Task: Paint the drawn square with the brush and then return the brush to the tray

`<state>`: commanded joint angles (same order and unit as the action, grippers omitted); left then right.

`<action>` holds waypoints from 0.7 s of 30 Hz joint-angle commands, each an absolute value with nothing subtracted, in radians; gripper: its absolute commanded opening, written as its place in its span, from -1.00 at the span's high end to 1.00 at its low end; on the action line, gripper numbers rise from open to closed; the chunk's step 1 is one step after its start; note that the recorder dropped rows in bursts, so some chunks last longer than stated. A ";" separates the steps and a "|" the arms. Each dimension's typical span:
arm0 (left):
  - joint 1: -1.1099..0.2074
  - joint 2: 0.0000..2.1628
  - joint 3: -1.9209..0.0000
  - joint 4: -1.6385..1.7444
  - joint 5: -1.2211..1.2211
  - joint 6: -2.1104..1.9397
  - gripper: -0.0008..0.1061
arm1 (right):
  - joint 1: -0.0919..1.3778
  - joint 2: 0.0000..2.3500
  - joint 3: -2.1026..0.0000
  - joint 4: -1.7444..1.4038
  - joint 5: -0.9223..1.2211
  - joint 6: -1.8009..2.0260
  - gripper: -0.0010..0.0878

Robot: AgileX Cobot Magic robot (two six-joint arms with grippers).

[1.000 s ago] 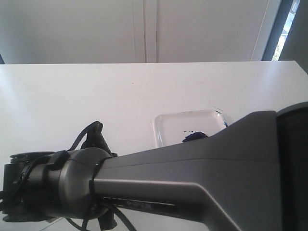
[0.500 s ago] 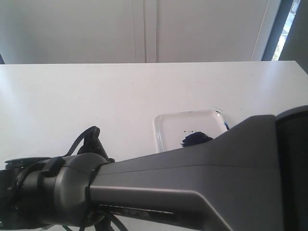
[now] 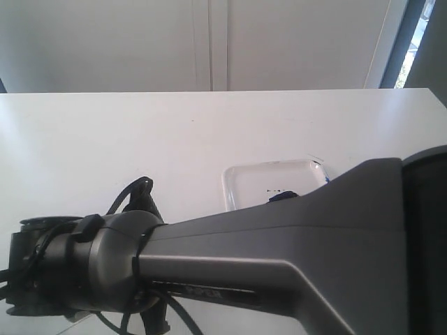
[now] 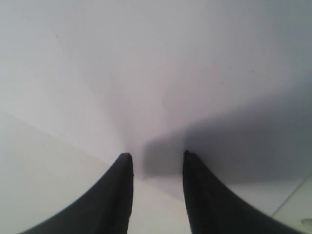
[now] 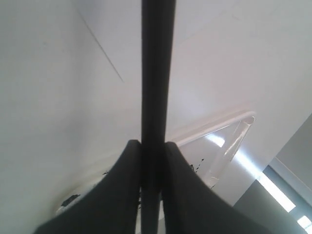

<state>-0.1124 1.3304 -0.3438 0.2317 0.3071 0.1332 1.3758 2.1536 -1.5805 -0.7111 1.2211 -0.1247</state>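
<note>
The brush [image 5: 157, 73] shows as a long black handle in the right wrist view. My right gripper [image 5: 152, 146] is shut on it, one finger on each side. Behind the fingers lies the tray [image 5: 222, 139], glossy and clear with small dark specks. In the exterior view the tray [image 3: 244, 183] sits right of the table's middle, and the right arm [image 3: 279, 265] covers most of its navy paint puddle [image 3: 281, 196]. My left gripper [image 4: 156, 156] is open above white surface with nothing between its fingers. The drawn square and the brush's bristles are out of view.
The right arm crosses the exterior view's whole foreground, with its wrist and cables [image 3: 77, 265] at the lower left. The white table [image 3: 140, 139] runs back to a pale wall. A thin straight line [image 5: 102, 48] crosses the surface in the right wrist view.
The right arm dipped half a second ago, baring more of the paint puddle. It has since risen again to about where it was a second ago. The grip on the brush is unchanged.
</note>
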 joint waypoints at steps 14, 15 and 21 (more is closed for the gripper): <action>-0.112 1.330 -0.344 0.232 0.305 0.130 0.22 | 1.373 2.154 -1.561 -0.706 1.221 -0.110 0.98; -0.112 1.330 -0.344 0.232 0.305 0.130 0.22 | 1.373 2.154 -1.547 -0.706 1.221 -0.110 0.98; -0.112 1.330 -0.344 0.232 0.297 0.130 0.22 | 1.365 2.136 -1.492 -0.729 1.221 -0.075 0.98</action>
<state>-0.1124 1.3304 -0.3438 0.2317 0.2970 0.1304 1.3650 2.1358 -1.4925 -0.7289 1.2211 -0.0750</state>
